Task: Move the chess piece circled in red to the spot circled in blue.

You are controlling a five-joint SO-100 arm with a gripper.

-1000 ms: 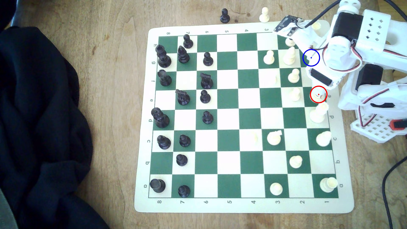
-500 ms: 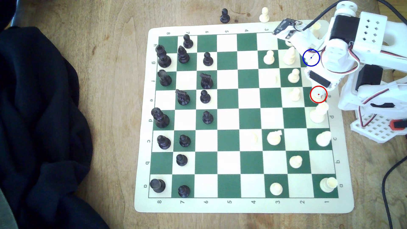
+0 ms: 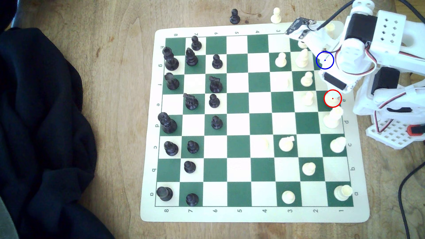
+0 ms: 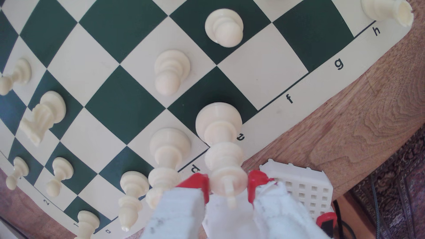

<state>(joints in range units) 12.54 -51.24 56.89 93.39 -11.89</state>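
A: What's moved since a second ago?

B: Barely anything. The arm wobbled a bit at the far right edge of the board and came back; the pieces haven't shifted. But the gripper has closed in around the piece, I'm still at the grasp.

A: Gripper state?

B: In the wrist view the gripper [image 4: 228, 183] has its red pads [image 4: 197, 183] on either side of the chess piece [image 4: 222, 147], right at the head. They look touching or very nearly, but I can't tell if it's actually clamped.

A: Where's the piece?

B: On the red-ringed green square, file e, at the board's [image 3: 253, 216] right edge in the exterior view. Base is flat on the board in the wrist view, so not lifted. Exterior view: the chess piece [image 3: 332, 98] is mostly under the arm.

A: Target?

B: The spot [image 3: 325, 60] is two squares along the same edge, file g, partly under the arm. Looks free in the wrist view.

A: Risks?

B: The tall white neighbour [image 4: 169, 147] stands just beside it. I'd lift straight up first.
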